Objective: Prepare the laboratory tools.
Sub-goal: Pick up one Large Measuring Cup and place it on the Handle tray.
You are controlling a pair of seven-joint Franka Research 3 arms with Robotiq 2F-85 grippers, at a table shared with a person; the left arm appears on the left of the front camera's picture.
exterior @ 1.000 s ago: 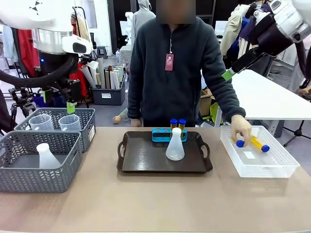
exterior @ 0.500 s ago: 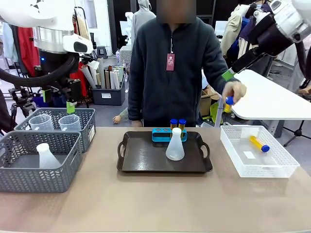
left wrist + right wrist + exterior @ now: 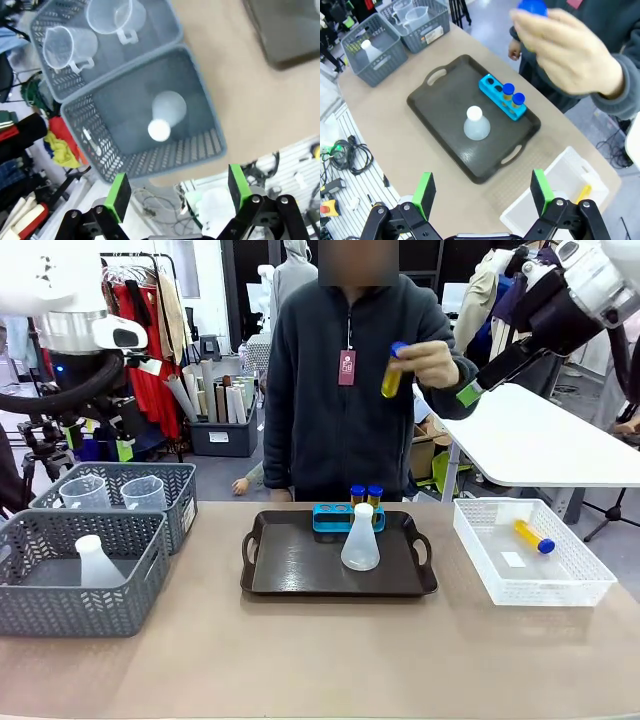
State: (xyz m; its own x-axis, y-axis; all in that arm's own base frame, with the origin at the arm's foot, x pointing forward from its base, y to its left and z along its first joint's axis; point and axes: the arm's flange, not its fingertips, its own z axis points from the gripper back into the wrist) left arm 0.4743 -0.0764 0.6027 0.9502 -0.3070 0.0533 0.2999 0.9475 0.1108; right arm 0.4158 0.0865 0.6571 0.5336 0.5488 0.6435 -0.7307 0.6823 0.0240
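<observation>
Tube [image 3: 391,378] raised by hand [image 3: 432,362], cap up, slightly tilted; left pincer [image 3: 178,189], right pincer [image 3: 482,191] wide.

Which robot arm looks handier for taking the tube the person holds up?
Right, probably: the open right gripper points at the tube nearby; the left gripper hangs over the basket.

Black tray [image 3: 300,568] mid-table, blue tube rack [image 3: 330,519] on it, grey baskets [image 3: 70,608] left, white basket [image 3: 532,590] right
</observation>
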